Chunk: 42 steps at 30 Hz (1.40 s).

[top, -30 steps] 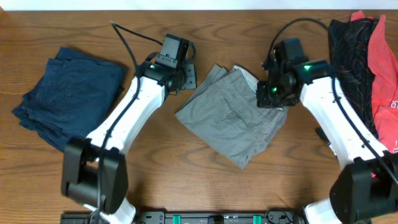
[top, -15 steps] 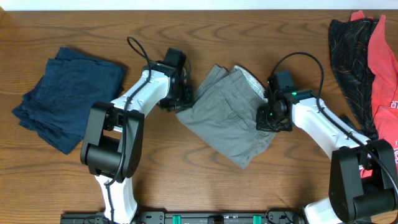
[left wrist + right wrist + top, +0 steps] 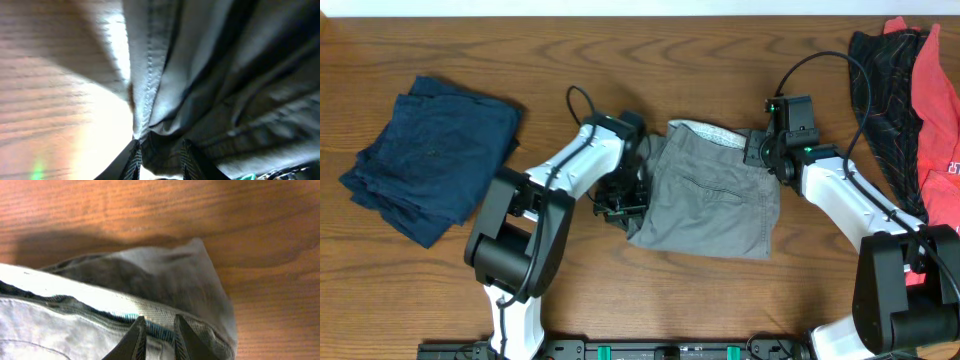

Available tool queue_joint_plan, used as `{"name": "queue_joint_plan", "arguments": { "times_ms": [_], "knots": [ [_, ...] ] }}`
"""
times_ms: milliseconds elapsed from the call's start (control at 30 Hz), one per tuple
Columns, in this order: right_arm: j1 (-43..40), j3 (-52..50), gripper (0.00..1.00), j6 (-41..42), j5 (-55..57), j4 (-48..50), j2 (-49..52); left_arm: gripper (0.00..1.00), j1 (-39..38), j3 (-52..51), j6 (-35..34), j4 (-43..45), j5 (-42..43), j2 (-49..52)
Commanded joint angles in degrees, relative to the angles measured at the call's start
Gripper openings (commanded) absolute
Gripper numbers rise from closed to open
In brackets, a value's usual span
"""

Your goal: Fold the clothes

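Grey-taupe shorts (image 3: 715, 205), with your left pincer (image 3: 160, 160) part open at the side seam (image 3: 148, 75) and your right pincer (image 3: 156, 334) part open at the waistband (image 3: 75, 302), want an even, low outward pull before folding.

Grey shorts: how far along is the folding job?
The navy garment looks folded, far left. In hand: nothing; both grippers are part open at the grey shorts, left on their side edge, right at the waistband. Left: folding them, then the black-patterned garment and red garment heaped at right.

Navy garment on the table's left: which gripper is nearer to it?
Left. The left gripper sits at the grey shorts' left edge, on the navy garment's side; the right gripper is at the shorts' upper right corner, farther off.
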Motion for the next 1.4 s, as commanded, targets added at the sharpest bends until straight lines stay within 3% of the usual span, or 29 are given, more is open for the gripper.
{"name": "queue_joint_plan", "arguments": {
  "times_ms": [0, 33, 100, 133, 167, 333, 733, 1233, 1367],
  "knots": [
    [-0.1, 0.1, 0.18, -1.0, -0.7, -2.1, 0.3, 0.33, 1.3, 0.3, -0.2, 0.5, -0.8, -5.6],
    [-0.1, 0.1, 0.19, -1.0, -0.7, -2.9, 0.3, 0.42, 1.8, 0.6, -0.2, 1.2, -2.3, -7.0],
    [-0.1, 0.1, 0.19, -1.0, -0.7, -4.5, 0.3, 0.86, 2.9, 0.7, -0.2, 4.2, -4.5, -9.3],
    [-0.1, 0.0, 0.19, -1.0, -0.7, -5.0, 0.3, 0.96, 3.5, 0.7, 0.1, 6.4, -4.9, -10.3],
    [-0.1, 0.0, 0.18, -1.0, -0.7, -5.4, 0.3, 0.98, 3.8, 0.7, 0.7, 8.5, -4.9, -10.8],
    [0.0, 0.0, 0.18, -1.0, -0.7, -6.6, 0.3, 0.98, 4.1, 0.7, 6.0, 17.7, -3.5, -10.5],
    [0.0, 0.0, 0.18, -1.0, -0.7, -8.0, 0.3, 0.98, 4.2, 0.7, 5.7, 29.9, 0.4, -1.0],
    [0.0, 0.0, 0.16, -1.0, -1.4, -8.2, 0.3, 1.00, -1.0, 0.7, -0.3, 33.8, 2.7, 5.4],
    [0.0, 0.0, 0.15, -1.0, -1.4, -8.2, 0.3, 0.91, -4.0, 0.7, -0.3, 36.5, 4.5, 5.3]
  ]
}}
